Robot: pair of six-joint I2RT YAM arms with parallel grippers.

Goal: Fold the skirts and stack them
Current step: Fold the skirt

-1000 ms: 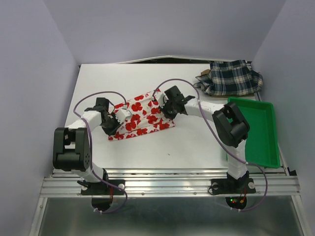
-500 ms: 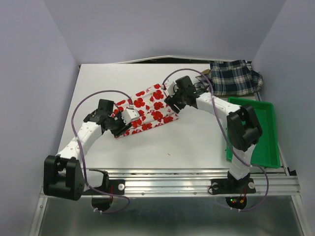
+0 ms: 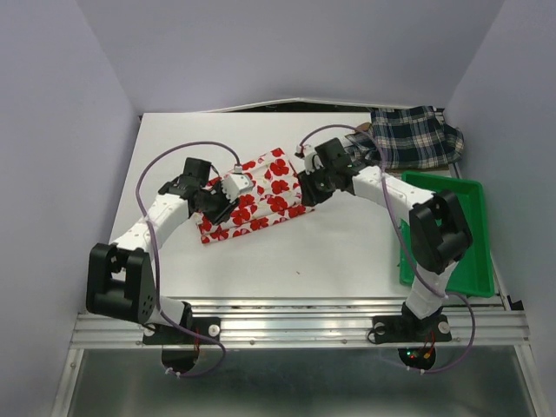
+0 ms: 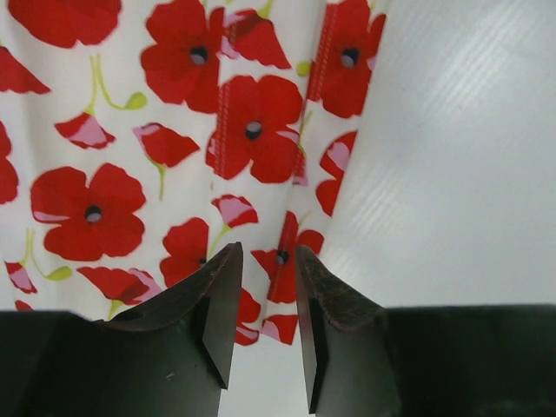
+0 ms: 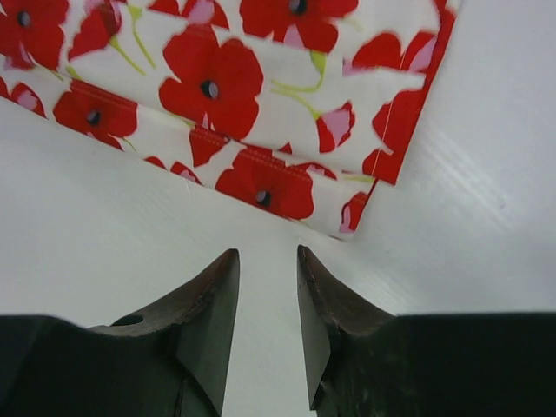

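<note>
On the white table, left gripper and right gripper, both narrowly parted and empty, front the folded poppy-print skirt; regrasping for stacking probably follows.

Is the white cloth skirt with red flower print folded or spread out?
Folded: the white red-flowered skirt lies as a compact strip, and the right wrist view shows stacked layered edges.

Left wrist view: flowered skirt cut off at top and left edges (same in right wrist view). Top view: tan cloth mostly hidden under plaid skirt.
</note>
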